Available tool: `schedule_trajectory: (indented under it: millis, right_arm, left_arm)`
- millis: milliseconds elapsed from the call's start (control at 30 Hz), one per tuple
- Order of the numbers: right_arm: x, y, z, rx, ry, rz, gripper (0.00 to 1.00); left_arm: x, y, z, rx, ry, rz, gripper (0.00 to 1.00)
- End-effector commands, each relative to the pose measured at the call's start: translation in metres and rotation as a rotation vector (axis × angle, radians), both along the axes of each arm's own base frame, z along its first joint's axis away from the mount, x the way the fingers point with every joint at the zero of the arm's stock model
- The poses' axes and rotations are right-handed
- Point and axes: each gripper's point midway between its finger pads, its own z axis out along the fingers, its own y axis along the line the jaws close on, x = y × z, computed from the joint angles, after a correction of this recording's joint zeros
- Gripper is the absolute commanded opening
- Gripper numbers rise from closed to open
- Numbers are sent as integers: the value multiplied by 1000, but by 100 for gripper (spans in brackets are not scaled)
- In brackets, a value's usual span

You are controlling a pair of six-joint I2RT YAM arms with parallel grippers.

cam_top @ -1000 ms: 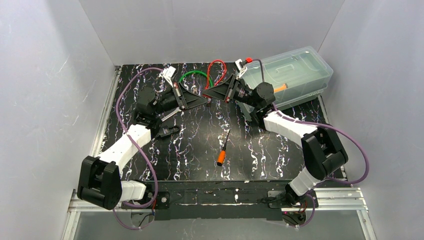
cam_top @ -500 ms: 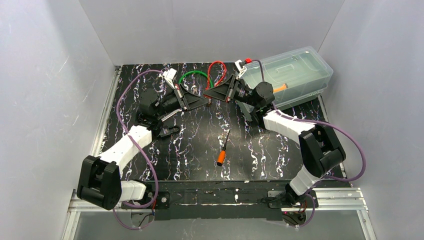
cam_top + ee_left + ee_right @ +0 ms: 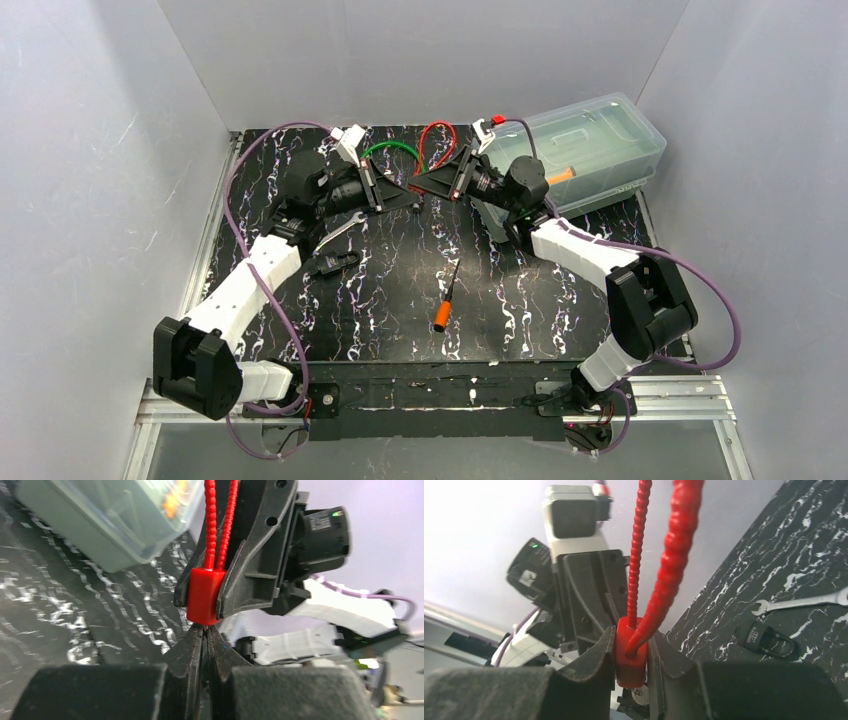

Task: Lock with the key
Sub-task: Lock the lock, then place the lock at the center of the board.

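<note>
My right gripper (image 3: 420, 186) is shut on the body of a red cable lock (image 3: 629, 650), and the lock's red cable (image 3: 669, 565) loops upward from it. The lock body also shows in the left wrist view (image 3: 205, 595), pinched between the right fingers (image 3: 250, 575). My left gripper (image 3: 205, 630) meets the lock's underside tip to tip, its jaws shut on a thin key. A bit of silver key (image 3: 640, 692) shows just under the lock body. Whether the key sits in the keyhole is hidden. Both grippers are raised above the back middle of the table.
A green cable (image 3: 385, 150) lies at the back. A black padlock (image 3: 332, 262) and a wrench (image 3: 340, 232) lie at left. An orange-handled screwdriver (image 3: 445, 298) lies mid-table. A clear lidded box (image 3: 585, 150) stands at the back right.
My left arm has shifted a little and its wrist has turned. The two grippers stay tip to tip at the red lock. The right arm has barely shifted.
</note>
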Motion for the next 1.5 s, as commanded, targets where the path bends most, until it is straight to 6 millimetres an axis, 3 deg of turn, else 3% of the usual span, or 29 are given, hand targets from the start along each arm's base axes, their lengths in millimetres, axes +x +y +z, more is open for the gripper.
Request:
schedule_trajectory:
  millis: [0,167,333,433,533,633,767,900,1200,1333,1467]
  right_arm:
    - [32,-13,23,-12,-24,-169,1]
    - [25,-16,36,55,-73,-148,1]
    - [-8,-40,83,320,-170,-29,1]
    - [-21,-49,95,387,-191,7,1]
    - [-18,-51,95,364,-177,-29,1]
    - [-6,-52,89,294,-176,-104,1]
    - [19,-58,81,226,-142,-196,1]
    - [34,-61,79,214,-128,-243,1]
    - [20,-51,66,109,-202,-158,1]
    - [12,-37,42,-73,-268,-116,1]
    - [-1,-16,-1,-307,-319,-36,1]
  left_arm:
    - [-20,7,-36,258,-4,-33,0]
    - [-43,-6,-15,95,32,-162,0]
    - [-60,-19,18,-177,95,-324,0]
    - [-64,-20,18,-249,173,-353,0]
    - [-62,-21,16,-248,172,-344,0]
    - [-58,-21,11,-201,122,-314,0]
    - [-57,-18,-10,-60,80,-218,0]
    - [-68,-16,-29,42,80,-222,0]
    - [-78,-6,-16,0,82,-261,0]
    - [-56,18,-3,-34,74,-168,0]
    - [-26,60,9,-64,74,-24,0]
